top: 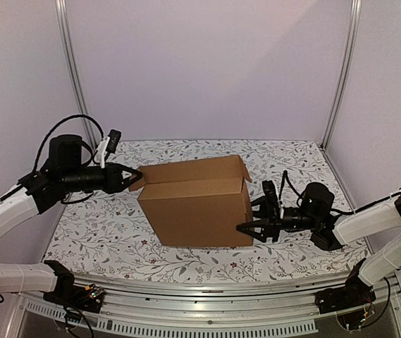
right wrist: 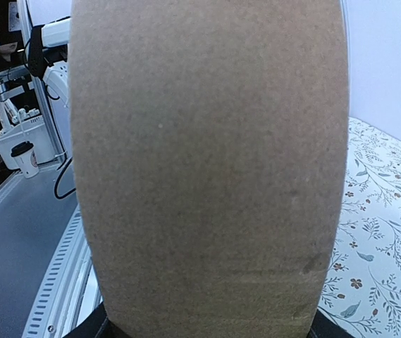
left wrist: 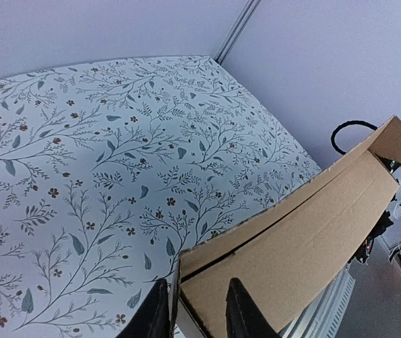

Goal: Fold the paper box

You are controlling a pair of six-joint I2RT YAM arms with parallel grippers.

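Note:
The paper box (top: 196, 204) is plain brown cardboard, partly folded and held up above the floral table, with a flap up along its top edge. My left gripper (top: 134, 177) is at the box's upper left corner. In the left wrist view its jaws (left wrist: 196, 283) stand narrowly apart, closing over the corner edge of the box (left wrist: 306, 225). My right gripper (top: 253, 217) is at the box's right side near the bottom, open wide. In the right wrist view the cardboard (right wrist: 207, 162) fills the space between the jaws (right wrist: 208, 327); only the fingertips (right wrist: 91, 328) show at the lower corners.
The floral tablecloth (top: 101, 239) covers the table. Metal frame posts (top: 73, 70) and pale walls close in the back and sides. A slotted rail (top: 207, 313) runs along the near edge. A white basket with a cup (right wrist: 24, 151) stands beyond the table.

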